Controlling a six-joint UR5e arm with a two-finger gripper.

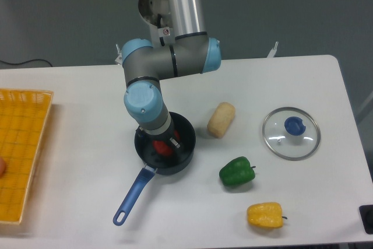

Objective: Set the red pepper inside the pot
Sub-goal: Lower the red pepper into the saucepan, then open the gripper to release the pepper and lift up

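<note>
The red pepper (163, 146) is down inside the pot (185, 134), a dark round saucepan whose blue handle (133, 196) points to the lower left. My gripper (164, 144) reaches into the pot from above, its fingers on either side of the pepper and opening to release it. The arm's blue wrist (141, 102) hides the gripper's upper part and the pot's back left rim. Only part of the pepper shows between the fingers.
A tan bread roll (221, 119) lies right of the pot. Further right sits a glass lid (291, 133) with a blue knob. A green pepper (236, 171) and a yellow pepper (264, 214) lie at the front right. An orange basket (20, 153) is at the left edge.
</note>
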